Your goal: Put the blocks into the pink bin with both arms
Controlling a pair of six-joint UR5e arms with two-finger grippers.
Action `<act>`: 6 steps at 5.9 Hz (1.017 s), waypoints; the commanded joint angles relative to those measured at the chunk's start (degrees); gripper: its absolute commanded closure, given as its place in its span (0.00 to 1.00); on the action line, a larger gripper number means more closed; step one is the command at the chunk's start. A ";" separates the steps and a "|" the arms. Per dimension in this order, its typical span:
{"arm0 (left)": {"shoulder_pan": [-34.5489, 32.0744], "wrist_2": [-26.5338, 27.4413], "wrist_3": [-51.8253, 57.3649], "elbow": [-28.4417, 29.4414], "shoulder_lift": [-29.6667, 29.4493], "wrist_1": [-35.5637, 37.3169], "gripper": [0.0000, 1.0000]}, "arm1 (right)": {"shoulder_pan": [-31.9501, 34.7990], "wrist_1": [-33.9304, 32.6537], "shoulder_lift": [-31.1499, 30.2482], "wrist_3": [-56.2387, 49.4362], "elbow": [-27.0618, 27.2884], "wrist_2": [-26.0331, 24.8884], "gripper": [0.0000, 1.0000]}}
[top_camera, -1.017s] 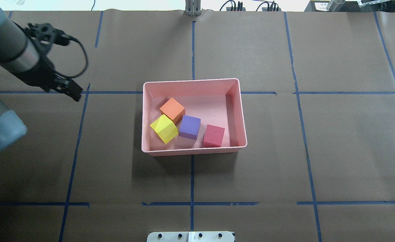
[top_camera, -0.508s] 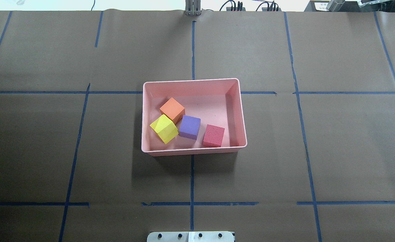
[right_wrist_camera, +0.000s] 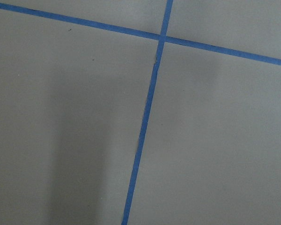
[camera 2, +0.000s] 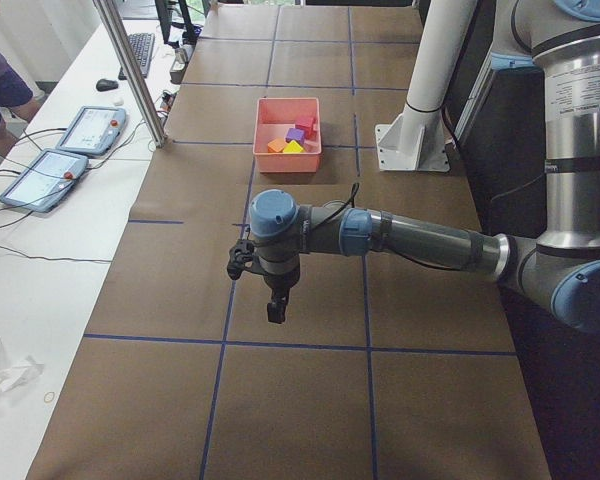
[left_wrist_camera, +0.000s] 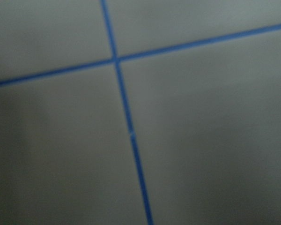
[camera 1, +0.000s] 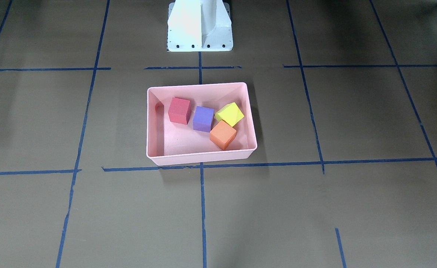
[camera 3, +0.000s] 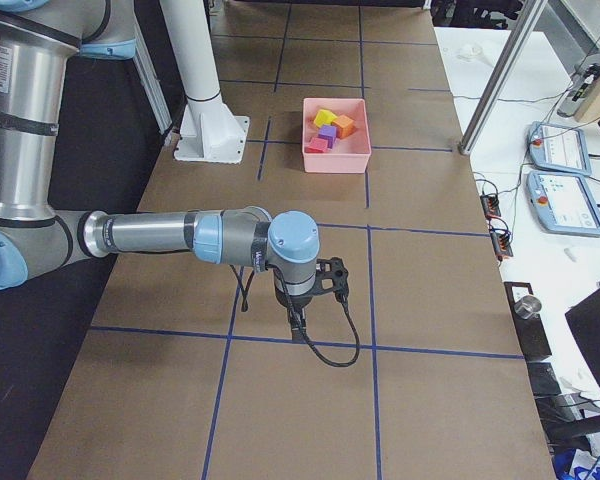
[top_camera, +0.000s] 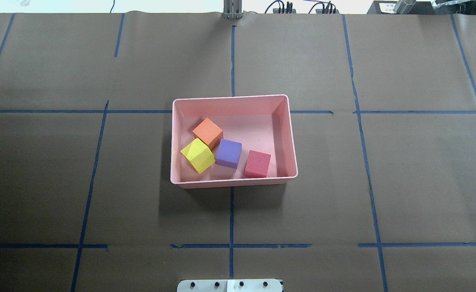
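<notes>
The pink bin (top_camera: 234,98) stands mid-table and holds all four blocks: orange (top_camera: 208,132), yellow-green (top_camera: 198,155) tilted against it, purple (top_camera: 228,153) and red (top_camera: 257,163). The front-facing view shows the same bin (camera 1: 198,85). Neither gripper is in the overhead or front-facing view. My left gripper (camera 2: 275,305) shows only in the exterior left view, far from the bin (camera 2: 287,162), well above bare table. My right gripper (camera 3: 298,325) shows only in the exterior right view, likewise far from the bin (camera 3: 335,160). I cannot tell whether either is open or shut. Both wrist views show only paper and tape.
Brown paper with blue tape lines (top_camera: 231,215) covers the table. The white pedestal base (camera 1: 200,26) stands behind the bin. Tablets (camera 2: 65,150) and cables lie on the side bench, with a metal post (camera 2: 130,70) at the table edge.
My left arm and gripper have moved out past the left edge of the overhead view. The bin and the blocks in it have not moved.
</notes>
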 commanded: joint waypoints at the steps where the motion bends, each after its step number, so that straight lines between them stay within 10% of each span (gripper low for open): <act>1: -0.39 0.06 -0.60 2.70 1.92 -0.13 0.00 | -0.07 0.02 0.07 0.04 0.01 0.84 0.00; 6: -0.30 0.15 -0.17 -0.63 2.53 0.31 0.00 | 0.02 0.02 -0.11 -0.05 0.01 1.11 0.00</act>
